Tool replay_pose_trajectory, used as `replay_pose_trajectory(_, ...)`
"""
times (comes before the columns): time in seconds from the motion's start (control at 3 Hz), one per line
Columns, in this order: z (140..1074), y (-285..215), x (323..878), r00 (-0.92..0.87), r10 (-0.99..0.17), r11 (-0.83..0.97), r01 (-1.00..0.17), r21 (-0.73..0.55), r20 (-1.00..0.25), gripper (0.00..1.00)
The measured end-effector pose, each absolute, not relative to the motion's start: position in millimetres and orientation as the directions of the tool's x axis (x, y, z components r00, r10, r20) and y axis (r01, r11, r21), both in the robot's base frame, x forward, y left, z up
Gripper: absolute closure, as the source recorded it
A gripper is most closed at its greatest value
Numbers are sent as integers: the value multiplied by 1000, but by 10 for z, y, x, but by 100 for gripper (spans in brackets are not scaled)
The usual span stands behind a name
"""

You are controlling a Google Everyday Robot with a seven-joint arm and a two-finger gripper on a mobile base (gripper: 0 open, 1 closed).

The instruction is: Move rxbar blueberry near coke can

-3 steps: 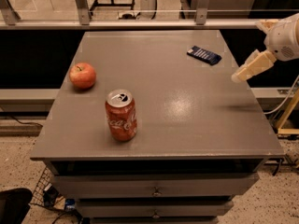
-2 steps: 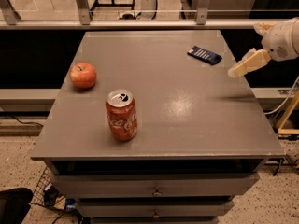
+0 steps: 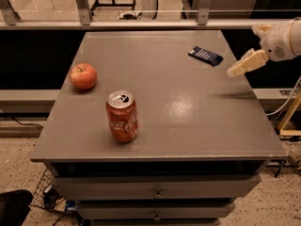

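The rxbar blueberry [image 3: 205, 55] is a dark navy wrapper lying flat at the back right of the grey table [image 3: 188, 126]. The coke can [image 3: 122, 116] stands upright near the front left, red with a silver top. My gripper [image 3: 237, 68] comes in from the right edge of the view, pale cream, raised above the table's right edge, a little to the right of and nearer than the bar. It holds nothing that I can see.
A red apple [image 3: 83, 76] sits at the table's left side, behind the can. Drawers [image 3: 155, 192] run under the table front. A metal rail [image 3: 141, 25] crosses behind the table. Cables lie on the floor at lower left.
My gripper has moved a little left and towards the back, closer to the bar. The bar, can and apple have not moved.
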State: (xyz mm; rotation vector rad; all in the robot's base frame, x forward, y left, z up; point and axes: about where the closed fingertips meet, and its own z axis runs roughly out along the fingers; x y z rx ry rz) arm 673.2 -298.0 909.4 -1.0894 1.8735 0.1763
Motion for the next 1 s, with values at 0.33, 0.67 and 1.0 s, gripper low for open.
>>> replay_pose_trajectory(0.33, 8947, -2944, 7043, -172, -550, 597, -766, -241, -817, 0)
replay_pose_trajectory(0.67, 8763, -2843, 7352, -183, -496, 590, -789, -174, -849, 0)
replay_pose_trajectory(1.0, 8613, -2761, 7557, -200, -453, 589, -799, -123, -869, 0)
